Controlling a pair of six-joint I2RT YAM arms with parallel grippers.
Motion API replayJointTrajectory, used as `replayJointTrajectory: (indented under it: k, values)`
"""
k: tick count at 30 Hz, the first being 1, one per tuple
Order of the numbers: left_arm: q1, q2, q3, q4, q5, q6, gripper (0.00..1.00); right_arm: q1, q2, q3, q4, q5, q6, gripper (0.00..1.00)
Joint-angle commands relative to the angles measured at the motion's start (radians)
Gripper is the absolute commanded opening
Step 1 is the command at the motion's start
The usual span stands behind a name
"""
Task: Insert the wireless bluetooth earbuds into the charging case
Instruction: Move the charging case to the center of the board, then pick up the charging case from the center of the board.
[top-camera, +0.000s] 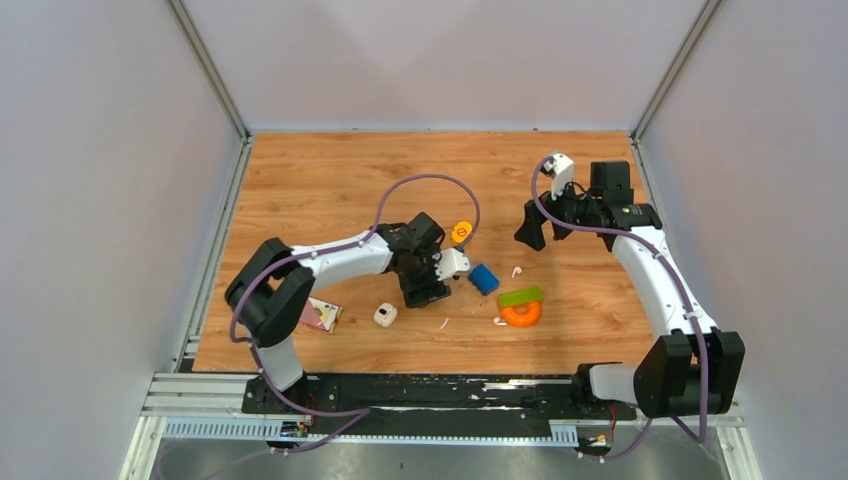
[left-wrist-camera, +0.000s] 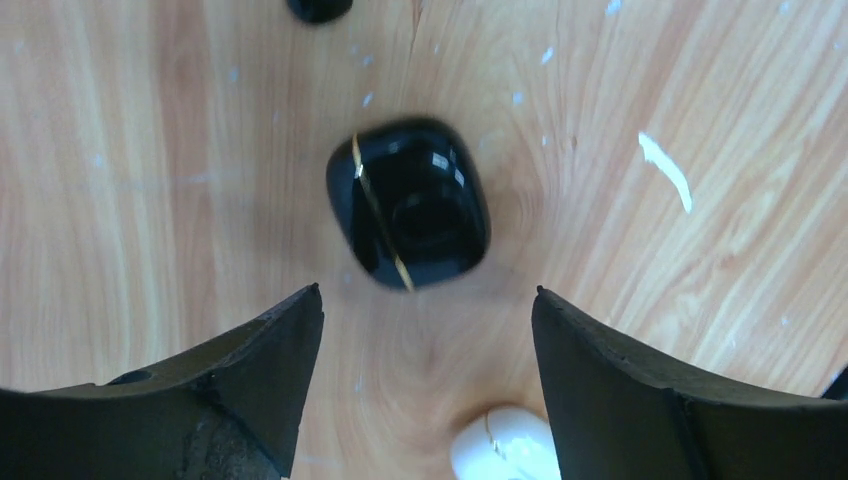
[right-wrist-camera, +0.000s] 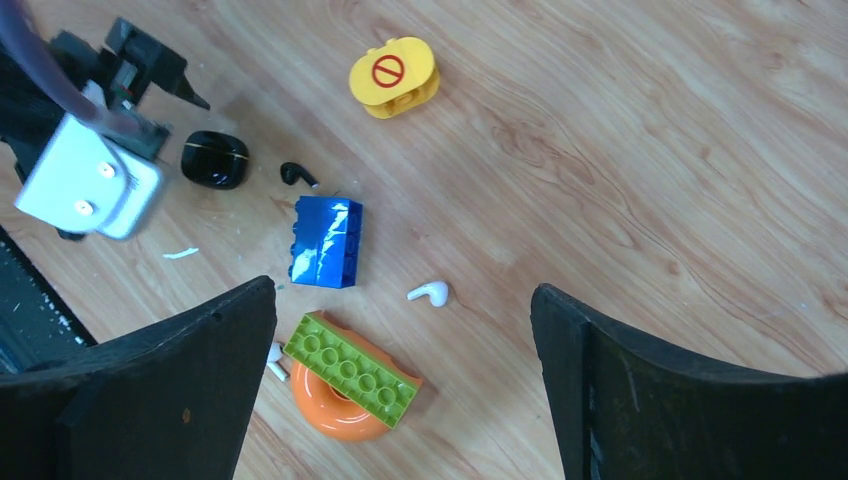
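1. The blue block (top-camera: 484, 278) on the wooden surface (top-camera: 330, 180) is taken as the landmark for every place below.
2. The left claw (left-wrist-camera: 428, 300) is seen just left of the blue block, low over the surface. Its jaws are set moderately apart and nothing is gripped between them.
3. The black charging case (left-wrist-camera: 408, 203) is seen closed and flat on the surface, just ahead of the left claw's fingertips and not between them.
4. 1 black earbud (right-wrist-camera: 297, 174) is found loose between the black charging case and the blue block, touching neither.
5. 1 white earbud (top-camera: 517, 271) is seen near the right side of the blue block, loose on the surface.
6. A second white earbud (top-camera: 499, 321) is seen on the near side of the blue block, just beside the orange ring (top-camera: 521, 316).
7. A green brick (top-camera: 521, 296) is laid across the orange ring, to the near right of the blue block.
8. A yellow piece (top-camera: 461, 232) with a red mark is seen beyond the blue block, slightly to its left.
9. The white charging case (top-camera: 385, 316) is seen well left of the blue block; whether its lid is shut cannot be told.
10. The right claw (top-camera: 543, 228) is raised above the surface, beyond and right of the blue block. Its jaws are spread wide and nothing is held.
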Motion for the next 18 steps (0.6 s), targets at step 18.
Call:
replayJointTrajectory:
  k: [18]
  values:
    - [0.623,-0.564,-0.227,0.327,0.254,-0.927,1.00,0.565,0.269,0.139,-0.080,-0.030,-0.812,0.70]
